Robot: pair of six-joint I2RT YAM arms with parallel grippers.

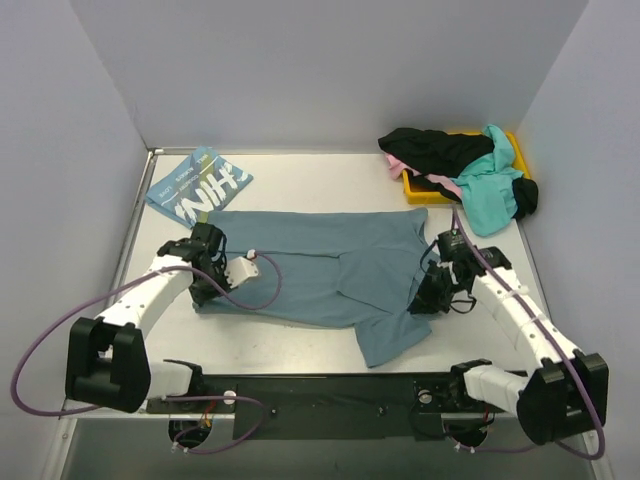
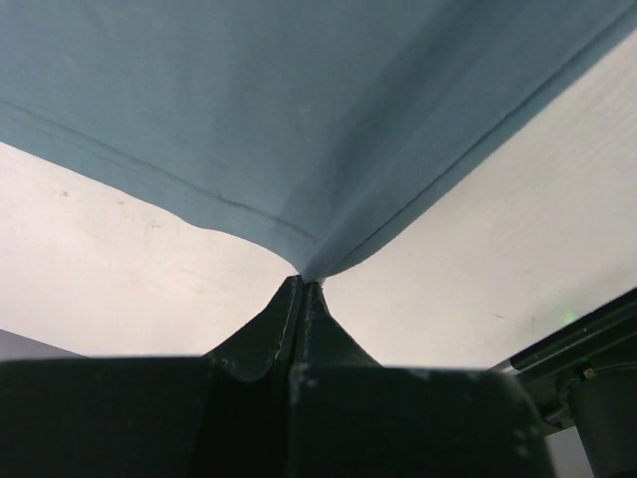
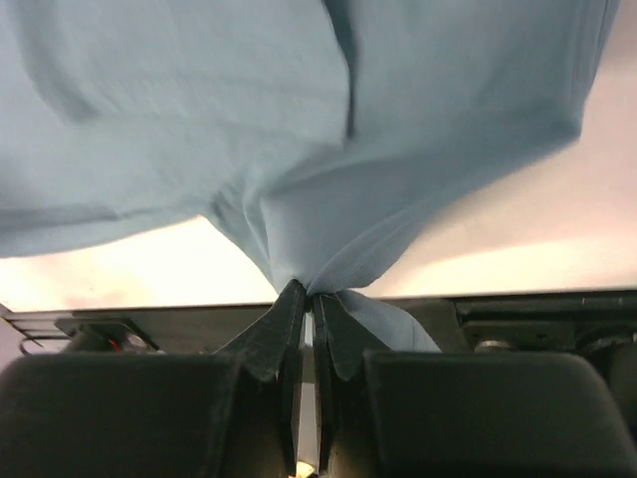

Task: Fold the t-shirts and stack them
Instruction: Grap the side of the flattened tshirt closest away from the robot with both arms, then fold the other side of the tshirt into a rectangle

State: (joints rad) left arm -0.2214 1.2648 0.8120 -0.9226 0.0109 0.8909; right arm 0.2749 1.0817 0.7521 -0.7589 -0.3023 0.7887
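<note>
A plain slate-teal t-shirt (image 1: 320,265) lies spread across the middle of the table. My left gripper (image 1: 204,292) is shut on its near left corner (image 2: 309,264), with the hem running off to the left in the left wrist view. My right gripper (image 1: 425,300) is shut on bunched cloth at the shirt's right side (image 3: 314,269), above a sleeve (image 1: 392,335) that trails toward the near edge. A folded light-blue t-shirt with big white letters (image 1: 200,187) lies at the back left. Black, pink and bright turquoise t-shirts (image 1: 470,170) are heaped at the back right.
A yellow plastic bin (image 1: 418,188) sits at the back right under the heap of shirts. The black base rail (image 1: 330,390) of the arms runs along the near edge. Grey walls close in the table on the left, back and right.
</note>
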